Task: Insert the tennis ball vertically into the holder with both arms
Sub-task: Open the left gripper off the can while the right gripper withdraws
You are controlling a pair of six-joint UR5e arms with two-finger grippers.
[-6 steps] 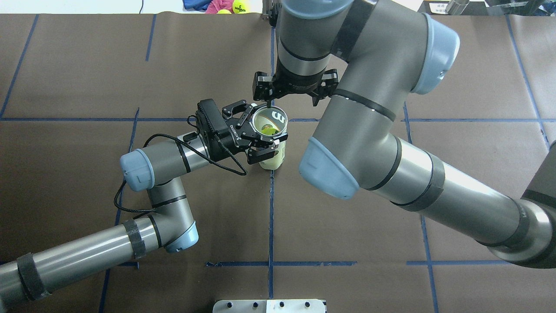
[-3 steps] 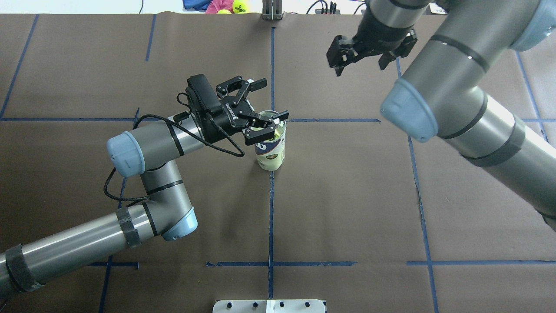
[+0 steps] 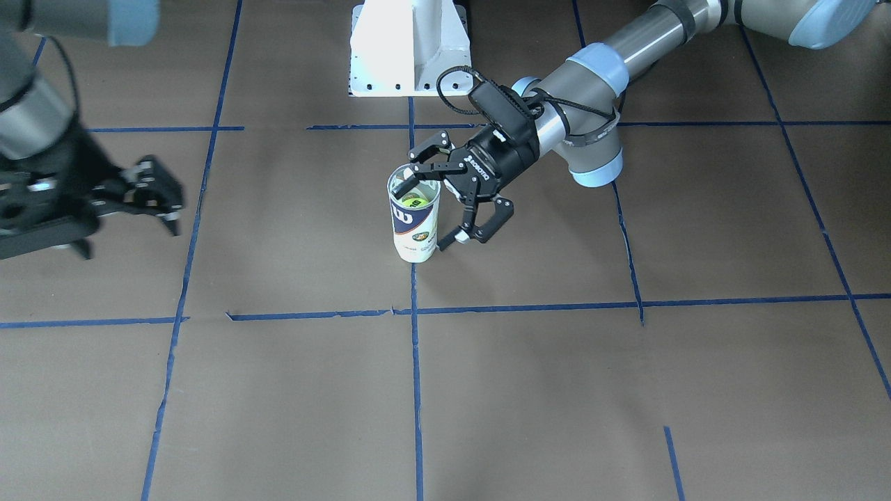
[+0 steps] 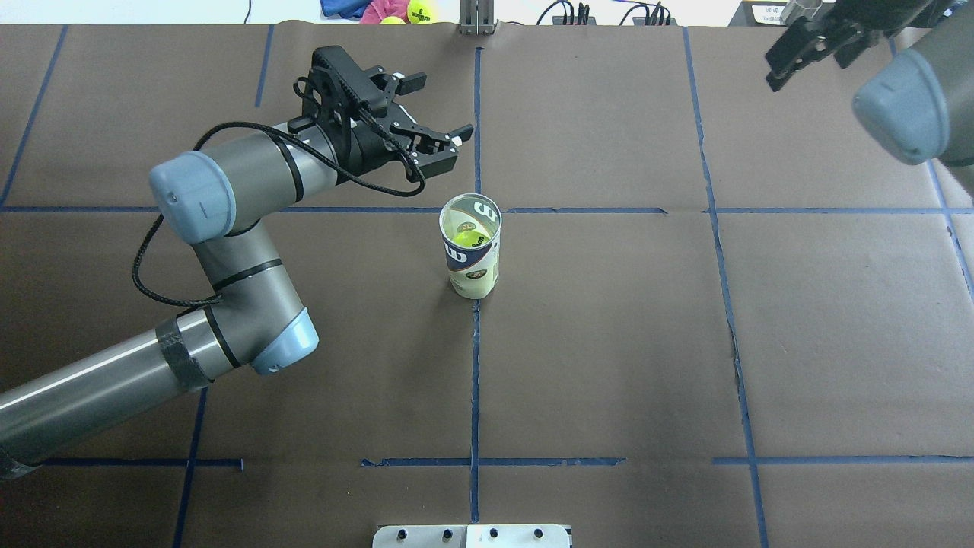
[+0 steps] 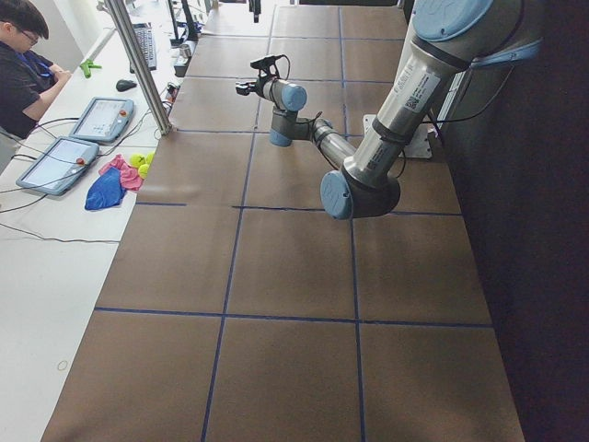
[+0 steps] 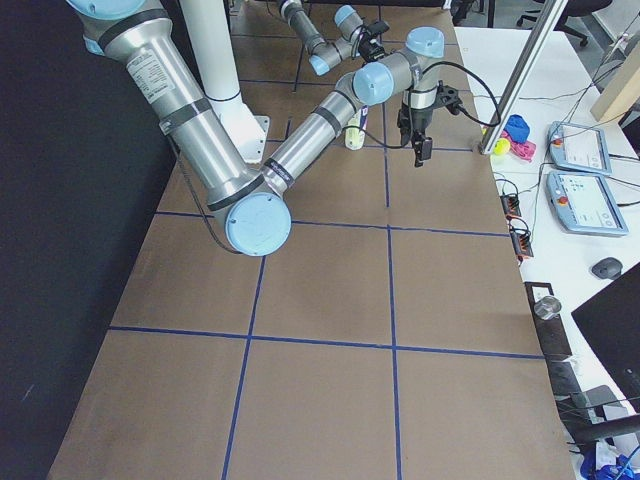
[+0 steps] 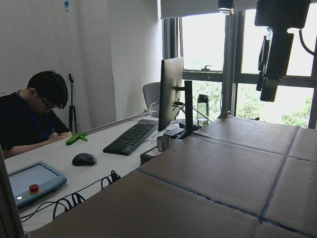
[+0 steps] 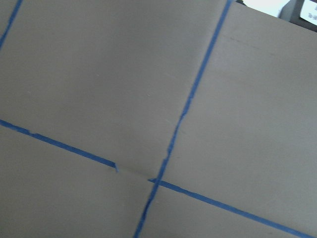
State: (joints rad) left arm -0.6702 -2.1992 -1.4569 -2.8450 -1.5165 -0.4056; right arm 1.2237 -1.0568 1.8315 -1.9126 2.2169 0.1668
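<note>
The holder (image 4: 472,262), a clear tube with a navy and white label, stands upright on the brown table near its middle. The tennis ball (image 4: 466,237) lies inside it and also shows through the open top in the front-facing view (image 3: 415,201). In the overhead view my left gripper (image 4: 436,108) is open and empty, raised beyond and to the left of the holder. The front-facing view shows it open close beside the holder (image 3: 415,240). My right gripper (image 4: 808,42) is open and empty at the far right corner, well away from the holder.
Spare tennis balls and coloured cloths (image 4: 396,11) lie past the table's far edge. The white pedestal (image 3: 409,45) stands at the robot's side. A person (image 5: 23,55) sits at a desk beyond the table's far side. Blue tape lines grid the brown surface.
The right arm has swung from above the holder to the far right corner. The left gripper has drawn back off the holder, up and left. The holder stayed upright.
</note>
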